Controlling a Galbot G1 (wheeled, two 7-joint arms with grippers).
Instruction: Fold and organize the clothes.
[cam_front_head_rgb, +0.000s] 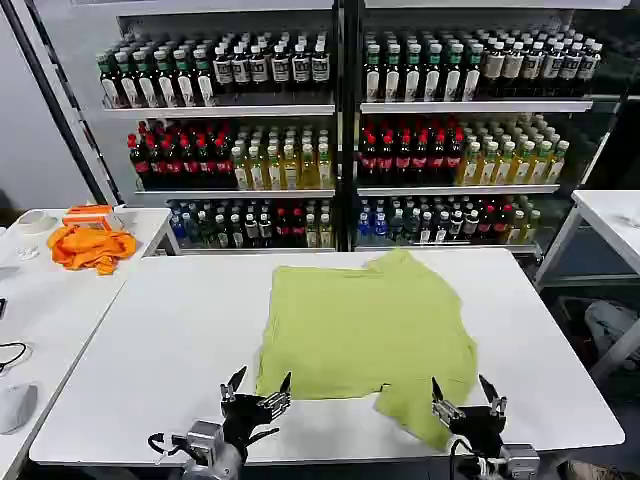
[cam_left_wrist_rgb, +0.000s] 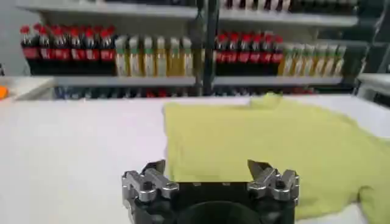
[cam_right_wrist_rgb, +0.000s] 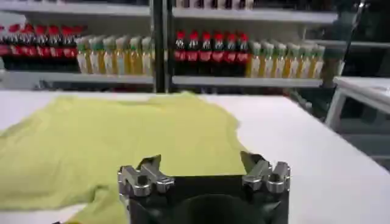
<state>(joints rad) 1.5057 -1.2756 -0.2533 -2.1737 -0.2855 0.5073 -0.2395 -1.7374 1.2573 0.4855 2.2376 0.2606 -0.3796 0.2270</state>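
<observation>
Head view showed the soft light yellow-green T-shirt (cam_front_head_rgb: 365, 325) lying just beyond both spread, empty pincers, left gripper (cam_front_head_rgb: 256, 386) and right gripper (cam_front_head_rgb: 464, 393).

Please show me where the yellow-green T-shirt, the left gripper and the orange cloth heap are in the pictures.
yellow-green T-shirt (cam_front_head_rgb: 365, 320): head view, middle of the fabric.
left gripper (cam_front_head_rgb: 256, 388): head view, midway between its open fingertips.
orange cloth heap (cam_front_head_rgb: 92, 245): head view, centre of the heap.
</observation>
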